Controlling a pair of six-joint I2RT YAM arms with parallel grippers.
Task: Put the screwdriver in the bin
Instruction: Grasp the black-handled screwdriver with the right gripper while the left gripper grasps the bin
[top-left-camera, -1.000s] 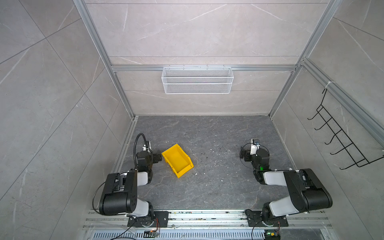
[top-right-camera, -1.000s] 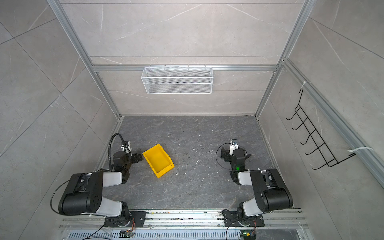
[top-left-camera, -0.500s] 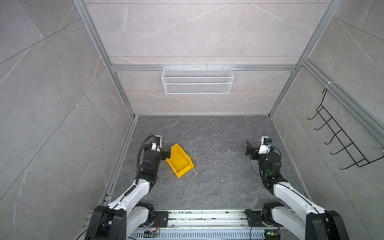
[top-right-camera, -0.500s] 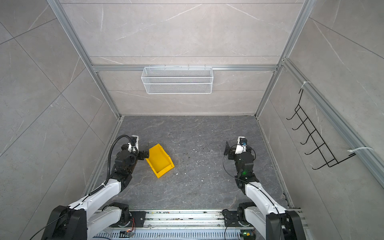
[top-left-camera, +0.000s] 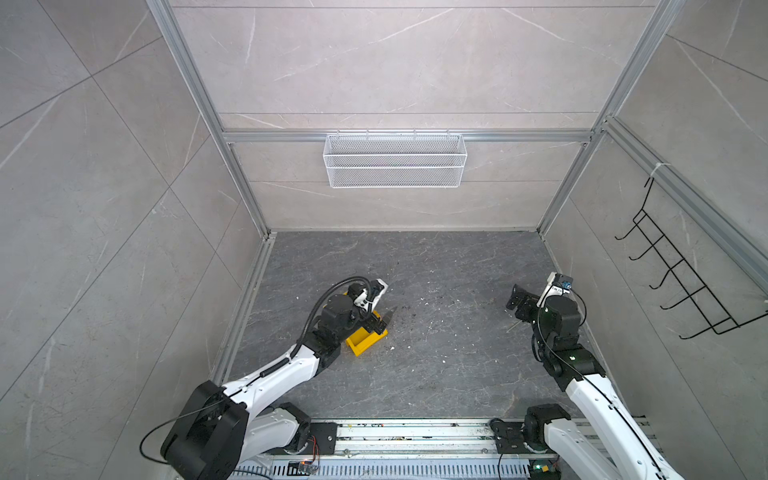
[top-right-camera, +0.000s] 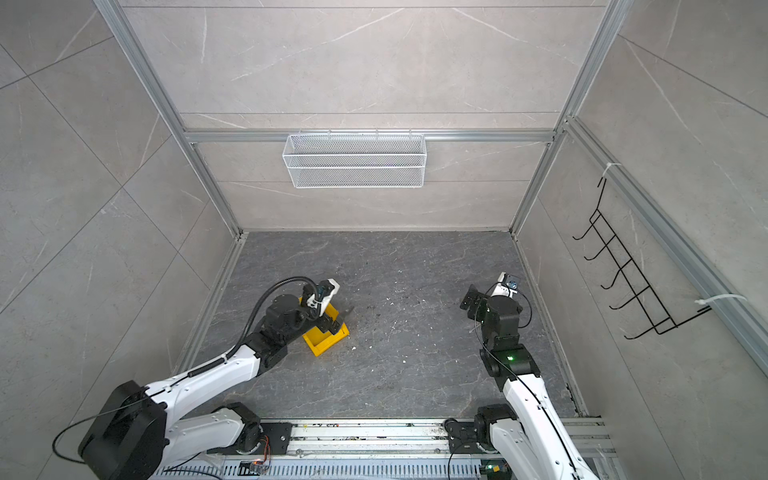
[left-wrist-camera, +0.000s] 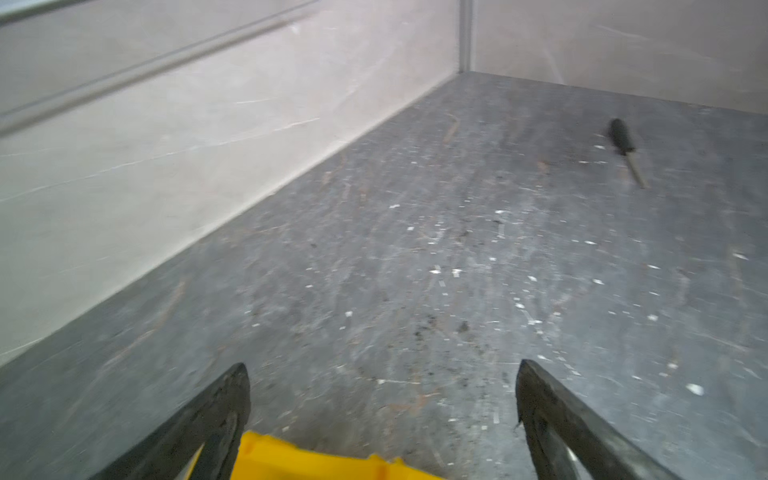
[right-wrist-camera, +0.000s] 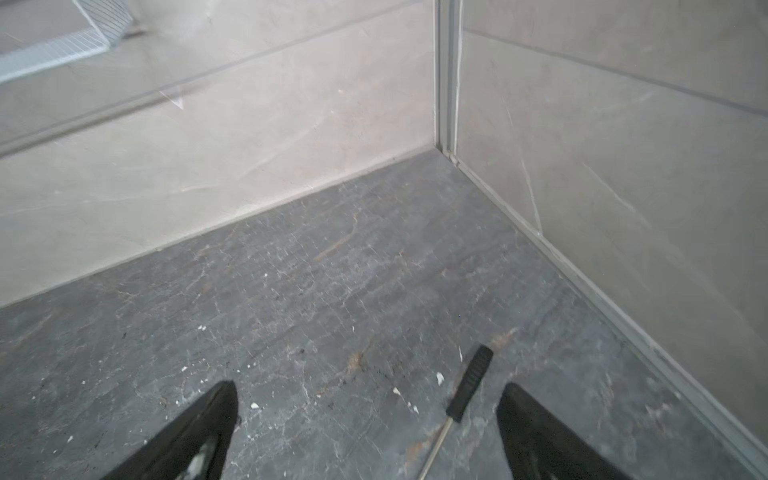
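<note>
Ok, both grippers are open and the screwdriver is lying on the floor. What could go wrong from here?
1. The screwdriver is slim, lies flat, and is still well below the open jaws of the right gripper. Closing could nudge or roll it rather than pinch it.
2. The left gripper hovers over the bin and covers part of it. Bringing the screwdriver there risks a collision, or a knock that shifts the bin.
</note>
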